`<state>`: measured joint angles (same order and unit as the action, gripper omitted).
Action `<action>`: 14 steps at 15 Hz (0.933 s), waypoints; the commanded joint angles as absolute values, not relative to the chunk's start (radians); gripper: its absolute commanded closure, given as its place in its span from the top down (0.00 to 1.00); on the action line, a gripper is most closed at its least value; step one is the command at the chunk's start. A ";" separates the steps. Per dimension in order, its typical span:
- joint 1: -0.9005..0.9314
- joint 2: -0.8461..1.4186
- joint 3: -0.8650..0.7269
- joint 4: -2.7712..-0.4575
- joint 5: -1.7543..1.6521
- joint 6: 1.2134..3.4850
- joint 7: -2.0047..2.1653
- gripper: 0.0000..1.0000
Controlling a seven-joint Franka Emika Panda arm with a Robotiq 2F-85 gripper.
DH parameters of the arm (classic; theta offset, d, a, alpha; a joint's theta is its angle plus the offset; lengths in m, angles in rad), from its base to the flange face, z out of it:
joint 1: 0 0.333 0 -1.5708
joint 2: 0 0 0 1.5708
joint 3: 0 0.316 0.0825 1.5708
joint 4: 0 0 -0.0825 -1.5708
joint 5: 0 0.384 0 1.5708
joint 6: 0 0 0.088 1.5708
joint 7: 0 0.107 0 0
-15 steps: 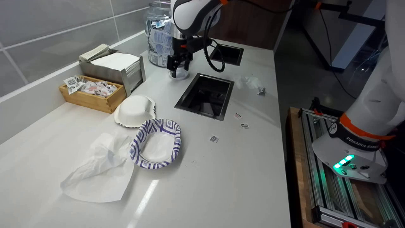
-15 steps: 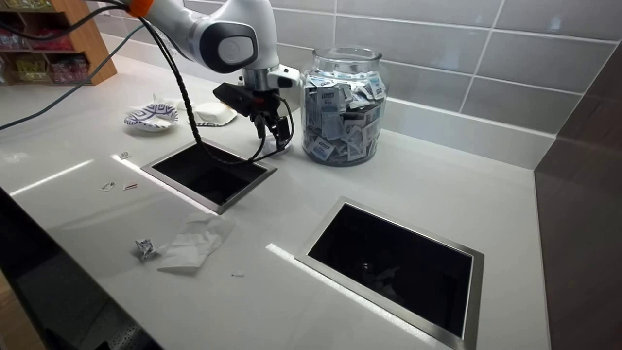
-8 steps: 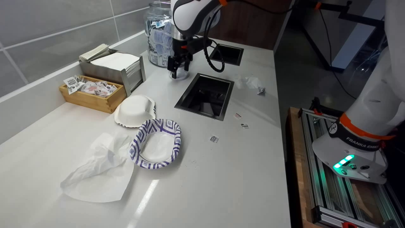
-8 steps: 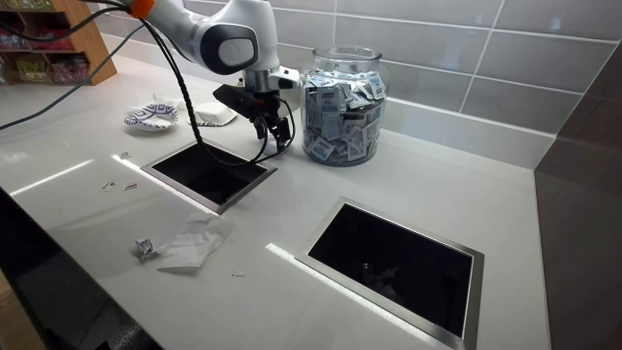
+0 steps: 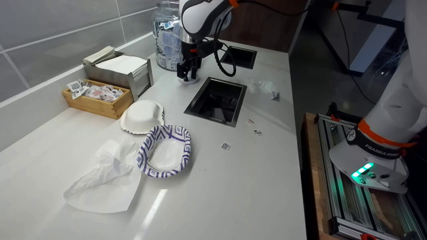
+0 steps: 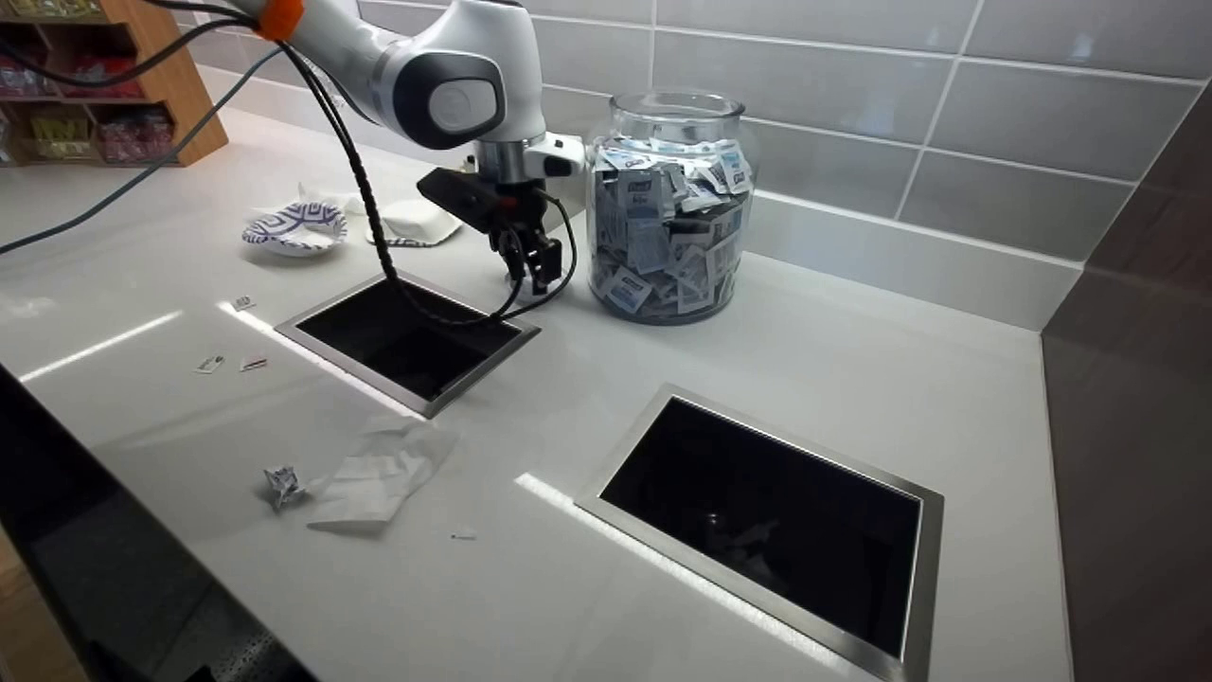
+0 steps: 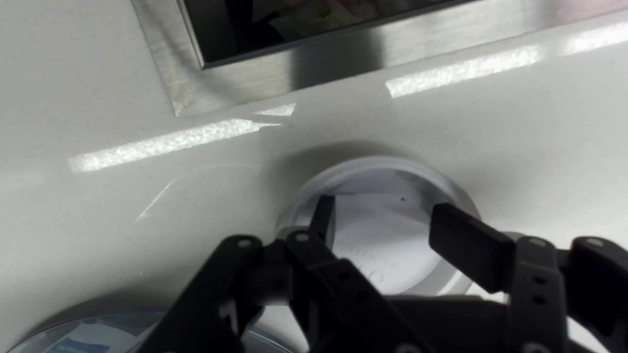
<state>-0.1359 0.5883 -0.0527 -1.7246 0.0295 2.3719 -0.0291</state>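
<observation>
Claw [image 7: 382, 215] hangs over a pale round container [image 7: 387, 250], fingers [image 7: 471, 245] well apart, gripping nothing; rim contact too close to call | container sits on the table [image 6: 852, 379] between glass jar [image 6: 677, 112] and metal-framed opening [image 7: 427, 44], wide enough to frame both tips | jar stands near the wall [image 6: 852, 95], presumably keeping packets [image 6: 649, 248] handy

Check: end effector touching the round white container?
Cannot tell: in the wrist view, the end effector overlaps the round white container, showing neither contact nor gap plainly.
</observation>
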 commanded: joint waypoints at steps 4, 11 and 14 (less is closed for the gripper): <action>-0.155 0.637 -0.042 -1.699 0.053 2.370 -0.066 0.02; -0.140 0.576 -0.036 -1.718 0.045 2.356 -0.070 0.65; -0.130 0.548 -0.036 -1.721 0.038 2.359 -0.066 0.87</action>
<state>-0.1329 0.5816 -0.0429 -1.7067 0.0295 2.3716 -0.0498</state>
